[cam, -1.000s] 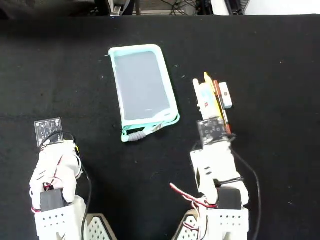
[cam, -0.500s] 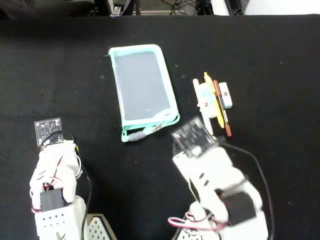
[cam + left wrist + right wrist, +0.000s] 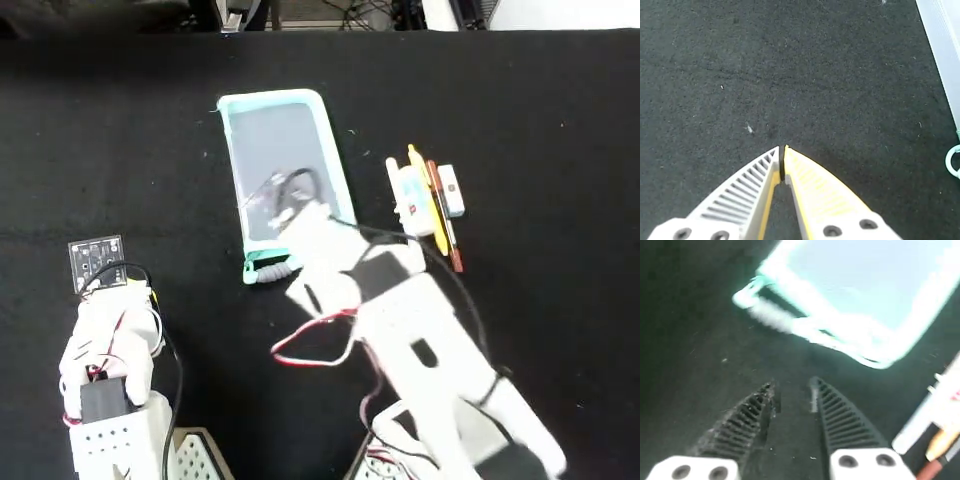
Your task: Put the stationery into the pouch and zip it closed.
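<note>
Right arm [image 3: 430, 350] has swung way over since a second ago; it sat folded just short of the stationery [image 3: 428, 195] then, now it stretches slantwise across the table [image 3: 560, 120] to the pouch [image 3: 285, 140]; left arm [image 3: 105, 350], pouch and stationery haven't budged.

Big to small then: black table under everything; right arm runs from the near right corner up to the pouch's near end; right gripper [image 3: 290, 190] looks blurred over the pouch's near half from above, and in its own wrist view the dark fingers [image 3: 840, 415] stand a little apart, holding nothing, pointed at the strap end; can't tell if it touches the pouch.

Pouch lies flat mid-table, teal rim, frosted face, long way running away from the arms and tilted a bit; can't tell if the zip is open or done up.

Left arm sits folded at the near left, well apart from the pouch; left gripper [image 3: 783, 149] has its tips pressed together on nothing, over bare table.

Stationery is outside the pouch, bunched on the table just right of it, not touching: white tube [image 3: 408, 190], yellow pen [image 3: 432, 210], orange pencil [image 3: 449, 235], small white block [image 3: 452, 190], side by side.

Strap [image 3: 272, 272], grey, sticks out of the pouch's near corner onto the table.
</note>
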Robot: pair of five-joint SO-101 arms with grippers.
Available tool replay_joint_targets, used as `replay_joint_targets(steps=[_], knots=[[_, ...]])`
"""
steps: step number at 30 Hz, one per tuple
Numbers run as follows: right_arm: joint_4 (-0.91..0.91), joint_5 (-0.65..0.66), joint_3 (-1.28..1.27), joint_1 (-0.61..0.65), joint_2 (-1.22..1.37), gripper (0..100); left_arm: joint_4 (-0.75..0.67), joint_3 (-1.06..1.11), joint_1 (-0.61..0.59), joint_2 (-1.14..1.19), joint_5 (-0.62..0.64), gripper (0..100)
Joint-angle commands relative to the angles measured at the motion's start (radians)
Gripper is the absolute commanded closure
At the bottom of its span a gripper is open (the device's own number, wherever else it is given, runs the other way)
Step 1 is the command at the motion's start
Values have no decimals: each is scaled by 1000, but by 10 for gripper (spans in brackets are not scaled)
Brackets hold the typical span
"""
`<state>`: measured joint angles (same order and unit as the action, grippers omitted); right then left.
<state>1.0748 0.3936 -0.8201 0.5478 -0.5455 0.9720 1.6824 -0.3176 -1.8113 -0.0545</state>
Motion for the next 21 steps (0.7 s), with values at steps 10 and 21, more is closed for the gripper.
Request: replay_joint_targets(steps=[10, 21], knots=[[-204, 29, 134, 121, 420, 822, -18, 16, -5, -3, 3, 959], [-199, 259, 285, 187, 575, 822, -18, 16, -5, -3, 3, 959]])
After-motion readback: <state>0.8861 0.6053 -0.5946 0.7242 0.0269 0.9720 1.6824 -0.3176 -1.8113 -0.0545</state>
